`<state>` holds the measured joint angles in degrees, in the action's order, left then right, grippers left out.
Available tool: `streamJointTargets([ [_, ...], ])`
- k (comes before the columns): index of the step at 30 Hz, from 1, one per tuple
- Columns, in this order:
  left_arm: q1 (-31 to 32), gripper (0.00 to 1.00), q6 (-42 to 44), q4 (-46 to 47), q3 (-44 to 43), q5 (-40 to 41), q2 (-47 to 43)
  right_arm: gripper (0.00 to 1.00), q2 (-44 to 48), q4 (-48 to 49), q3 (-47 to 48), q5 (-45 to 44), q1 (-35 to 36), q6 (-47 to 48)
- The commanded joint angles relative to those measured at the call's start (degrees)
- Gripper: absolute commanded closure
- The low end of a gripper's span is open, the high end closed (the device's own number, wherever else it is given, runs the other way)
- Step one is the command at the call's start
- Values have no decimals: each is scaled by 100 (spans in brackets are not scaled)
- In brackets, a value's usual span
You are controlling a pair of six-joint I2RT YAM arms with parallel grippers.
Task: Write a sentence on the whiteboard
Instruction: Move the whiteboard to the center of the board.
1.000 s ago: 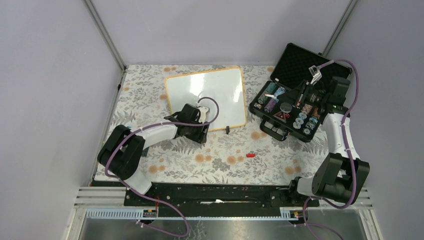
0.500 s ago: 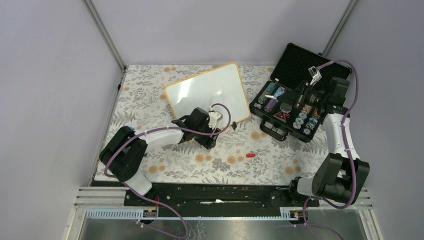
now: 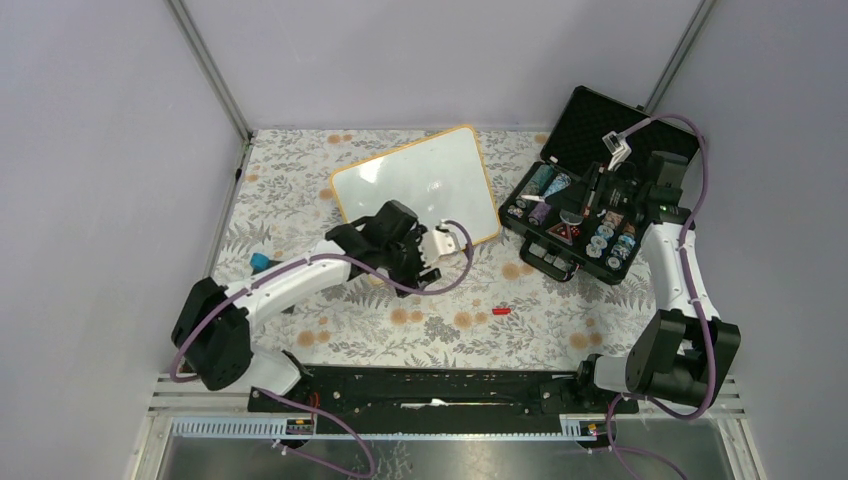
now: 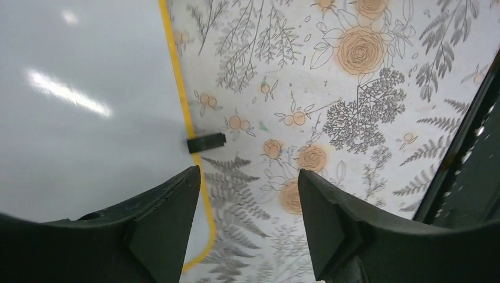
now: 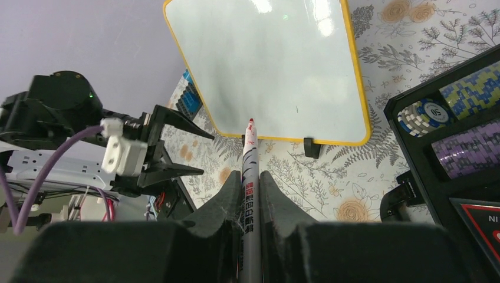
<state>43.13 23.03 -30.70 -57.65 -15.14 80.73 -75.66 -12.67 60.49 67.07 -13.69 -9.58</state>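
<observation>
Left gripper (image 4: 247,180) hangs with its 2 jaws spread apart and nothing between them, over the yellow-rimmed edge of the whiteboard (image 4: 76,88), close to a black clip foot (image 4: 206,142). Right gripper (image 5: 250,183) is clamped on a red-tipped marker (image 5: 250,156) above the black case (image 3: 600,115), tip pointing toward the whiteboard, which lies skewed on the floral tablecloth (image 4: 365,100) just left of the case. 1 small red piece (image 3: 501,311) lies on the cloth nearer the arm bases
</observation>
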Motion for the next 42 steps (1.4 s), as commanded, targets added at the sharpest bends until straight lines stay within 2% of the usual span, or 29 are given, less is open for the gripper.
streamJointTargets([
  [1, 470, 33, 2664, -936, -642, 198, 349, 100, 116, -40, 174, -149, 130, 164],
  [3, 717, 36, 3725, -938, -577, 646, 465, 100, 140, -49, 177, -165, 129, 155],
  [6, 829, 42, 4766, -1165, -778, 889, 883, 100, 155, -50, 186, -168, 130, 122],
  [8, 828, 45, 5170, -1256, -972, 834, 1101, 100, 154, -50, 181, -183, 130, 102],
  [14, 833, 45, 6058, -1378, -1160, 1003, 1539, 100, 197, -50, 121, -177, 121, 91],
  [21, 709, 45, 6571, -1508, -1330, 1276, 1991, 100, 204, -54, 113, -175, 121, 94],
  [27, 613, 51, 6814, -1510, -1349, 1467, 2244, 100, 217, -59, 99, -177, 121, 102],
  [31, 599, 60, 6891, -1514, -1345, 1685, 2384, 100, 218, -46, 95, -168, 121, 94],
  [34, 619, 73, 6926, -1517, -1299, 1630, 2359, 100, 222, -54, 81, -168, 121, 90],
  [42, 1119, 97, 6551, -1698, -898, 1701, 2061, 100, 213, -44, 85, -151, 119, 77],
])
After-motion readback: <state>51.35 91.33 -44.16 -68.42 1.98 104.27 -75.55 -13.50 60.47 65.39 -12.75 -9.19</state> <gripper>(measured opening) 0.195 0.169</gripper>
